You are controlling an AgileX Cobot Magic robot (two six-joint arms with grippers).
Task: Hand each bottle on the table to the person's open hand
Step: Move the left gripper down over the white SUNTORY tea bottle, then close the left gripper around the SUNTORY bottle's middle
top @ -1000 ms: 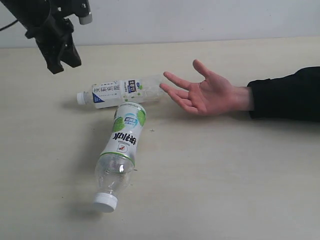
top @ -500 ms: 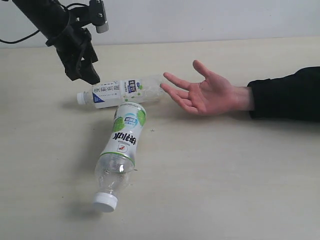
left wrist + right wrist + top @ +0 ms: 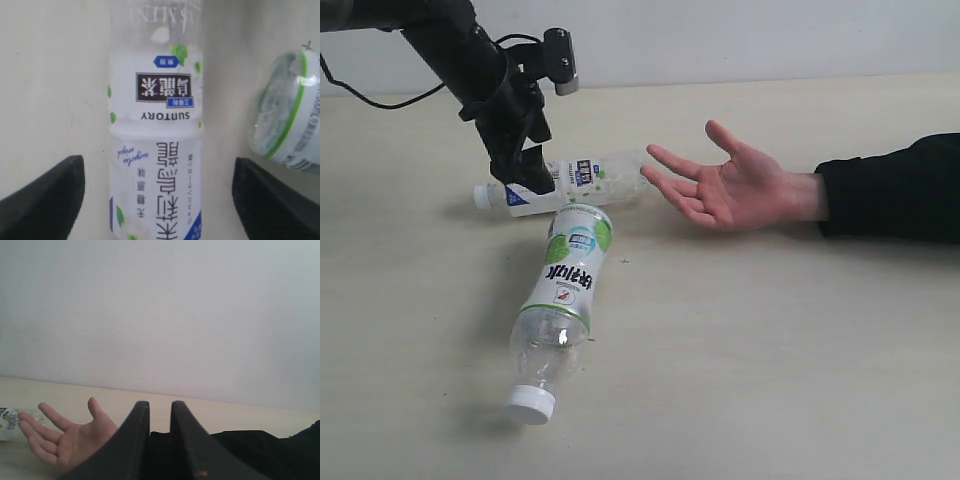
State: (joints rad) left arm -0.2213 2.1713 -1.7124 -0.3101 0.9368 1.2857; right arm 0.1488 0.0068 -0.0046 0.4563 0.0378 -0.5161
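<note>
- Plain off-white wall (image 3: 770,40) spans the background and fills most of the right wrist view.
- Black sleeve (image 3: 890,190) reaches in from the exterior view's right edge.

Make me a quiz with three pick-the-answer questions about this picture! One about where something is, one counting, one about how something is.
1. The left gripper is: A at the far bottle, B high above everything, C out of sight.
2. Bottles lying on the table: A one, B two, C four.
3. The person's hand is: A a fist, B open, palm up, C holding something.
Answers: 1 A, its open jaws straddle that bottle. 2 B, the far bottle and the near bottle. 3 B, the palm faces up with nothing in it.
</note>
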